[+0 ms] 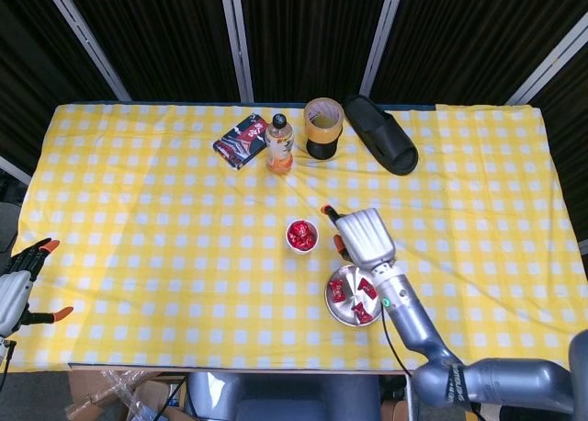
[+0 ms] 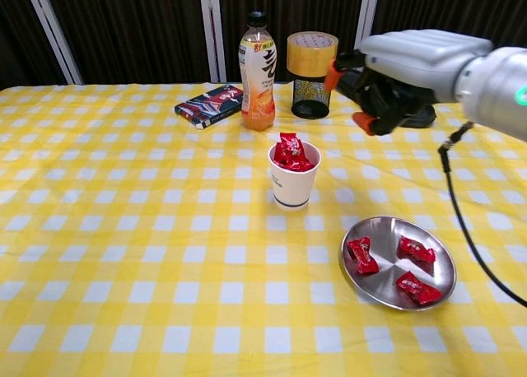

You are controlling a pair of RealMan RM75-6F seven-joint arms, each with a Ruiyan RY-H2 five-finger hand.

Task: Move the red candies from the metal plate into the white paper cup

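Observation:
The white paper cup stands mid-table, heaped with red candies. To its right and nearer me lies the metal plate, carrying three red candies. My right hand hovers empty above the table, right of the cup and beyond the plate, fingers apart. From the head view, the same right hand sits right of the cup, beyond the plate. My left hand hovers at the table's left edge, fingers spread, holding nothing.
An orange drink bottle, a roll of tape on a black mesh holder and a red-black packet stand behind the cup. A black slipper lies at the back right.

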